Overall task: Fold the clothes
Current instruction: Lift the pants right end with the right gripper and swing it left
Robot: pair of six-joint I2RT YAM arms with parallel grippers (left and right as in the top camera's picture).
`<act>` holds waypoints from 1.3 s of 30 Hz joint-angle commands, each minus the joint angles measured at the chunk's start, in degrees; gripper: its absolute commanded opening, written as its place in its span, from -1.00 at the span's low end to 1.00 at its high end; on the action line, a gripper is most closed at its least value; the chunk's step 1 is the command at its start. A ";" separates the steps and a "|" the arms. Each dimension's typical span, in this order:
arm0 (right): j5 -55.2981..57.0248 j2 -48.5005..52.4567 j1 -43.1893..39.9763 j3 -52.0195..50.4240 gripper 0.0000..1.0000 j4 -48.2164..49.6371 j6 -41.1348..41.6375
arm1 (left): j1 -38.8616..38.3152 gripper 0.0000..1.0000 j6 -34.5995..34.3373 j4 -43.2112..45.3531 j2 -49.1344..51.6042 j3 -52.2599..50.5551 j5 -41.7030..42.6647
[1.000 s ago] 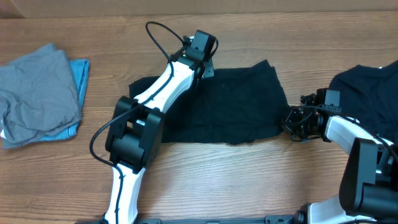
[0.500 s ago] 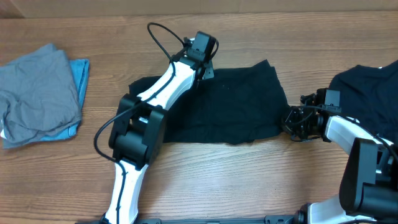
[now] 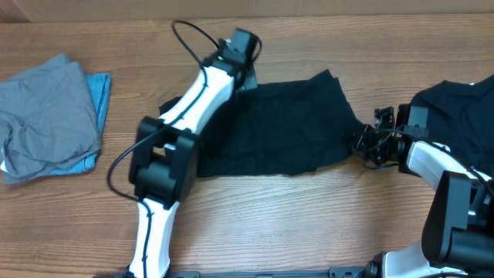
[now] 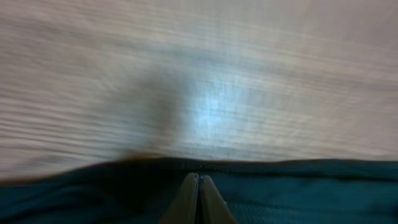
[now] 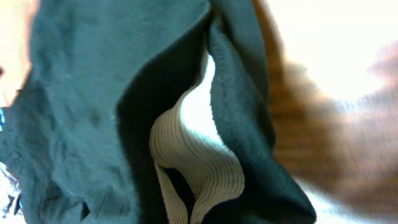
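Wood-grain worktop (image 3: 309, 224) is carrying all items. Wide black thin-fabric garment (image 3: 285, 131) is lying spread flat at centre; it is serving as the landmark below.

- Left tool (image 3: 248, 77) is sitting at the garment's far hem, arm reaching across the cloth. Its fingers (image 4: 189, 202) are pressing fully together at the hem line. The left wrist view is blurring, so I cannot tell whether cloth is caught between them.
- Right tool (image 3: 361, 143) is touching the garment's right edge, clamping on it. Black cloth is wrapping around pale ribbed fabric (image 5: 199, 168).
- Grey fabric pile (image 3: 46, 116) is lying well left of the garment, over a light-blue fabric piece (image 3: 99, 93).
- Second black fabric heap (image 3: 455, 108) is lying right of the garment, beyond the right tool.
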 commanded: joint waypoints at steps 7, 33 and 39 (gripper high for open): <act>-1.57 -0.76 0.33 4.90 -0.92 -4.07 -9.09 | 3.39 -0.92 2.23 -21.55 -15.47 4.22 5.16; 19.82 -4.90 26.43 26.08 -0.92 -24.20 -17.00 | 24.22 -0.92 15.82 -43.98 -15.21 3.93 23.34; 26.12 -4.90 35.74 27.87 -0.92 -25.24 -18.23 | 29.79 -0.92 15.23 -44.52 -15.15 1.79 20.02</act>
